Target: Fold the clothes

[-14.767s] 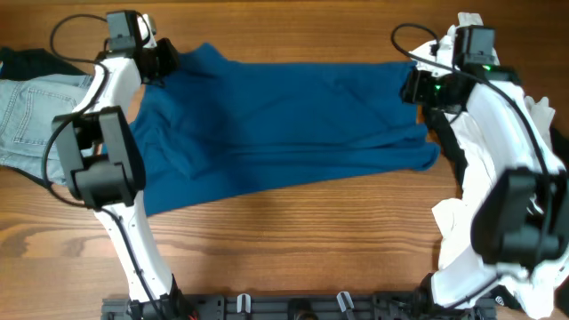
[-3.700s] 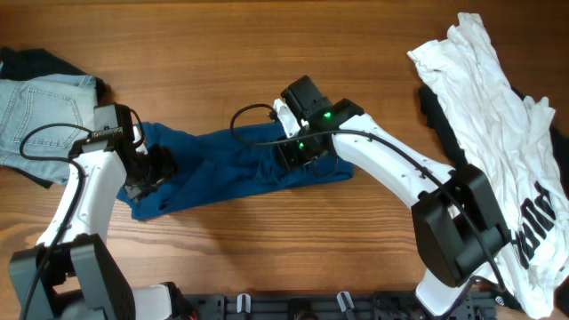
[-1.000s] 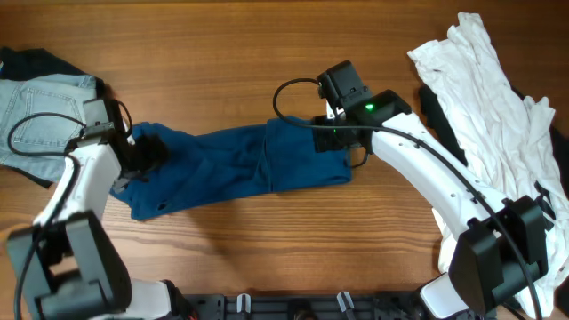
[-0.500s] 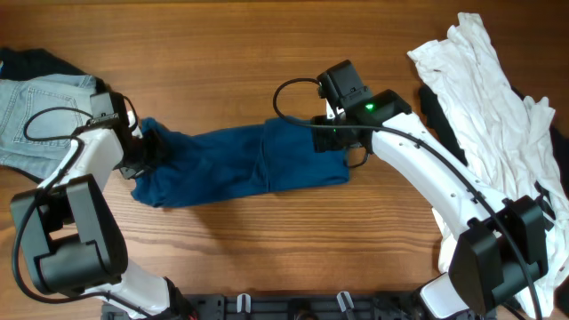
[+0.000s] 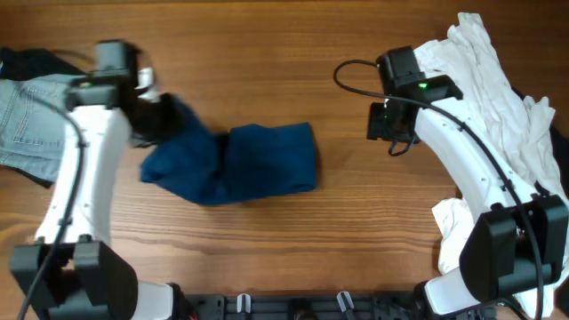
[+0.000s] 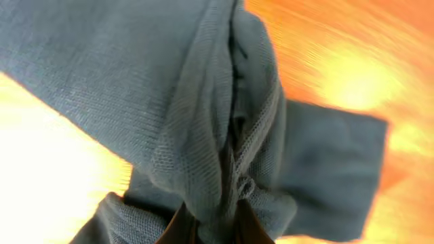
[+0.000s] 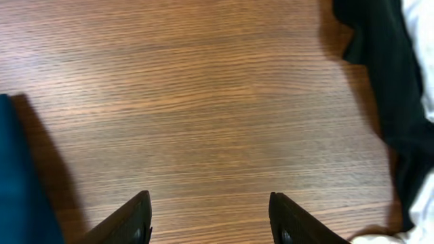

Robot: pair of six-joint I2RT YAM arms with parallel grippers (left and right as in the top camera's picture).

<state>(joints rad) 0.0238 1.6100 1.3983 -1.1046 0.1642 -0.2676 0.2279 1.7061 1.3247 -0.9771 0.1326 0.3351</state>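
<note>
The dark teal-blue shirt [image 5: 249, 164] lies folded into a short bundle in the middle of the table. Its left end rises up to my left gripper [image 5: 163, 114], which is shut on a bunch of the fabric. In the left wrist view the fabric [image 6: 203, 102] fills about half the frame, and the two fingertips [image 6: 209, 224] pinch it at the bottom. My right gripper [image 5: 388, 135] is open and empty, apart from the shirt, over bare wood to its right. In the right wrist view its fingers [image 7: 210, 220] are spread, with the shirt's edge [image 7: 17, 183] at the far left.
Light-blue denim shorts [image 5: 36, 116] lie at the left edge, on a dark garment. A heap of white t-shirts with black lettering [image 5: 507, 116] covers the right side, over dark cloth [image 7: 386, 81]. Bare wood lies between the shirt and the heap.
My left gripper has lifted the shirt's left end up and to the right, so the bundle is shorter. My right gripper has let go and moved right, away from the shirt.
</note>
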